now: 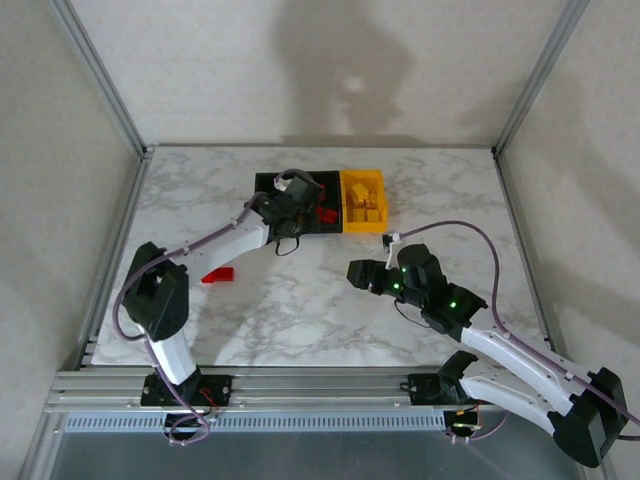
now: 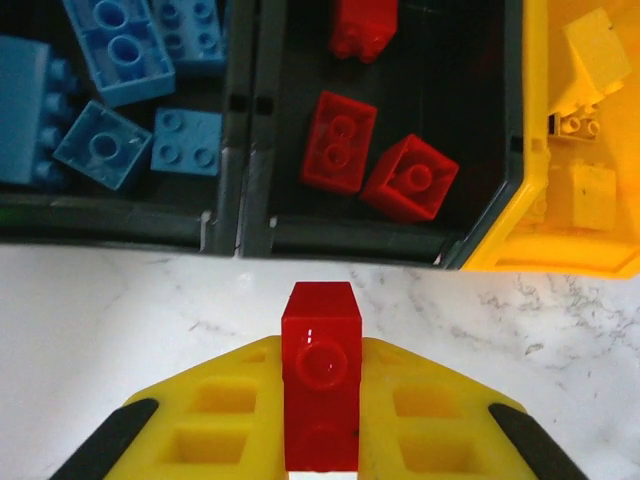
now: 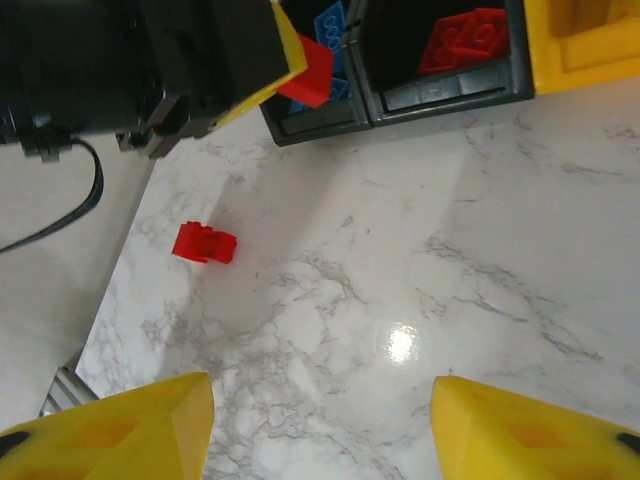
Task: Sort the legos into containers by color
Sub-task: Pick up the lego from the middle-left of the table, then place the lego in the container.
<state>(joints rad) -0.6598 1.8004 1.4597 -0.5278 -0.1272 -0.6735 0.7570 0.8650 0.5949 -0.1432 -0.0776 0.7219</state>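
My left gripper [image 2: 320, 352] is shut on a red lego [image 2: 320, 370], held just short of the near wall of the containers; from the right wrist the same lego [image 3: 308, 72] hangs over the black bins' near corner. The left black bin [image 2: 120, 225] holds several blue legos [image 2: 105, 145]. In the middle black bin [image 2: 350, 240] lie red legos [image 2: 340, 140]. The yellow bin [image 2: 520, 250] holds yellow legos [image 2: 592, 195]. Another red lego [image 1: 218, 274] lies loose on the table. My right gripper [image 1: 358, 272] stands open over bare marble, nothing between its fingers [image 3: 120, 425].
The three bins sit in a row at the table's back centre, the yellow bin [image 1: 363, 228] on the right. The loose red lego [image 3: 204, 243] lies near the table's left side, beside the left arm's forearm [image 1: 225, 238]. Metal frame posts stand at the back corners.
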